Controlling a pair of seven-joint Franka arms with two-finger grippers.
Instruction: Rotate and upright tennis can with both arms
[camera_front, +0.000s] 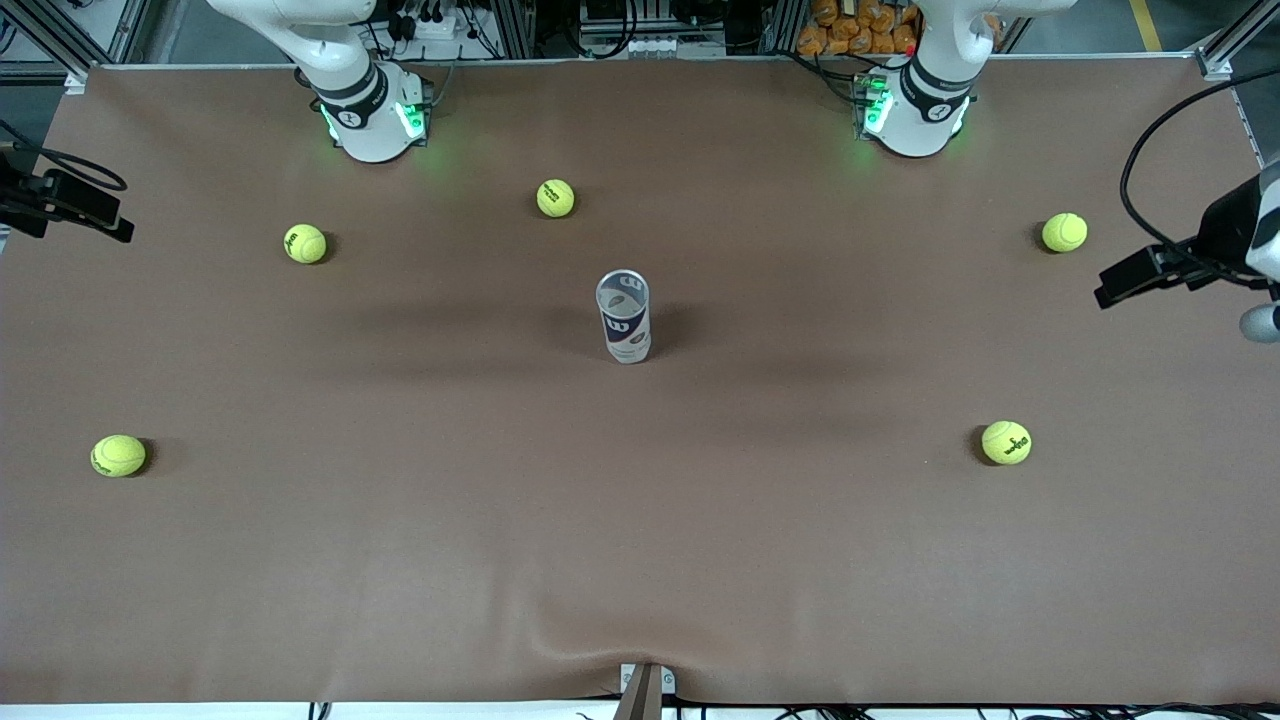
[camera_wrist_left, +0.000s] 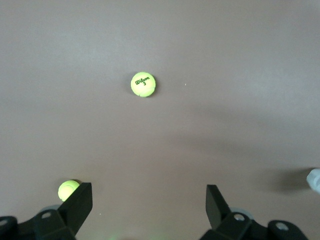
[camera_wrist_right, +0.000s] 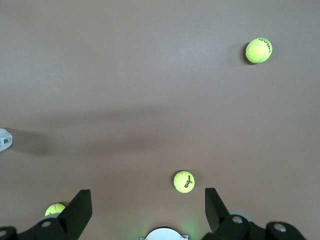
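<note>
We are seeing the tennis can (camera_front: 623, 316) standing upright on its end in the middle of the brown table (camera_front: 640, 540), with tennis balls scattered well apart around it. The left gripper (camera_wrist_left: 149, 200) is hanging high over its end of the table, fingers spread wide and empty; the right gripper (camera_wrist_right: 148, 202) likewise. By our judgement the uprighting is done, so we are keeping both arms well clear of the can.

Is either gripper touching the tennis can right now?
Apart. The front view shows the tennis can standing alone mid-table, with the left gripper and the right gripper open, out over the table's two ends.
</note>
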